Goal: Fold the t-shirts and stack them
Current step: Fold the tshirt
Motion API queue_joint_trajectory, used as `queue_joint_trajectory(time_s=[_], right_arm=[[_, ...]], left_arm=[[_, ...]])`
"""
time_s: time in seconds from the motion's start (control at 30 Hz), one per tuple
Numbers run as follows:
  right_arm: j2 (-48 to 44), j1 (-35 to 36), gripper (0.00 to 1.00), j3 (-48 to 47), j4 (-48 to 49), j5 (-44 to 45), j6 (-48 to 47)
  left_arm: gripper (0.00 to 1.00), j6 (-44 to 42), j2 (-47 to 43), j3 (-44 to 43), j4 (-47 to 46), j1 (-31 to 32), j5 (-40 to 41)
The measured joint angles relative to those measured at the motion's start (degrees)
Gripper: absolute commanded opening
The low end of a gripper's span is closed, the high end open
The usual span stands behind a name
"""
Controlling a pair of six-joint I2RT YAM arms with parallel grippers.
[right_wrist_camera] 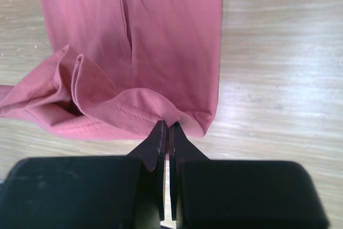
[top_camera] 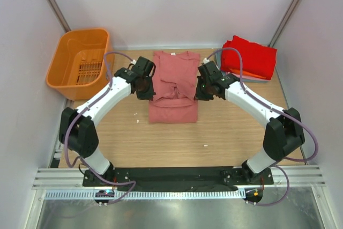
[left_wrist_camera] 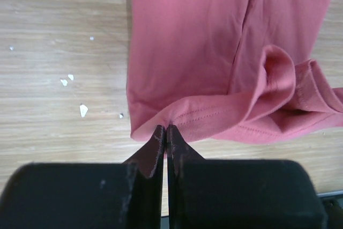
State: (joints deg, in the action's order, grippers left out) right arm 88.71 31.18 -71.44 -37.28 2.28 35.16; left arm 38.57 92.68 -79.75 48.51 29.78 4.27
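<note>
A salmon-pink t-shirt [top_camera: 174, 81] lies lengthwise in the middle of the table, its neck with a white label at the far end and its near part doubled over. My left gripper [top_camera: 146, 87] is shut on the stitched hem [left_wrist_camera: 203, 119] at the shirt's left side. My right gripper [top_camera: 202, 89] is shut on the same hem [right_wrist_camera: 126, 113] at the right side. Both wrist views show the hem lifted off the layer below, sagging in a loose fold between the two grips. A stack of folded t-shirts [top_camera: 251, 57], bright red on top, sits at the far right.
An orange plastic basket [top_camera: 80, 61] stands at the far left corner. White crumbs [left_wrist_camera: 72, 81] dot the wooden table left of the shirt. Pale walls enclose the table on three sides.
</note>
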Motion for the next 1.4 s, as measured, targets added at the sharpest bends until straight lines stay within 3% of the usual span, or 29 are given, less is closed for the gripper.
queue_joint_trajectory(time_s=[0.53,0.57,0.6,0.63,0.67,0.7,0.77,0.9,1.03,1.27,1.4], right_arm=[[17.46,-6.36,0.01,-17.29,-0.13,-4.35,-5.53],[19.3,-6.88,0.04,-19.3,-0.59,-4.7,-5.79],[21.46,-7.45,0.31,-21.46,-0.9,-5.25,-6.08],[23.85,-8.17,0.44,-24.17,-1.57,-6.01,-6.38],[26.38,-8.94,0.55,-26.82,-1.57,-7.04,-6.6],[28.17,-9.55,0.68,-28.57,-1.4,-7.56,-6.75],[32.15,-11.43,0.72,-32.52,-2.12,-9.42,-7.21],[34.97,-14.84,0.75,-35.56,-3.3,-11.74,-8.63],[29.68,-16.68,0.75,-29.97,-2.91,-11.8,-9.6],[7.17,-15.91,0.79,-1.81,5.18,-19.47,-7.74],[4.44,-15.61,0.79,8.22,10.51,-25.33,-5.66]], left_arm=[[0.0,-4.9,20.44,-21.49,2.14,-6.32,-4.33],[0.05,-5.07,22.27,-23.34,2.27,-6.64,-4.55],[0.1,-5.4,24.33,-25.4,2.89,-6.97,-4.61],[0.18,-5.77,26.73,-28.26,3.91,-7.32,-4.83],[0.35,-6.08,29.31,-31.23,4.42,-7.69,-5.2],[0.45,-6.58,32.09,-34.47,5.29,-8.11,-5.73],[0.56,-6.43,37.24,-41.33,7.32,-8.81,-6.6],[0.66,-6.29,43.15,-50.01,10.99,-10.45,-7.15],[0.65,-6.27,38.03,-44.19,11.52,-11.39,-6.47],[0.7,-4.96,11.54,-12.63,4.57,-11.43,-6.91],[0.7,-3.34,1.49,1.53,-1.81,-11.28,-9.57]])
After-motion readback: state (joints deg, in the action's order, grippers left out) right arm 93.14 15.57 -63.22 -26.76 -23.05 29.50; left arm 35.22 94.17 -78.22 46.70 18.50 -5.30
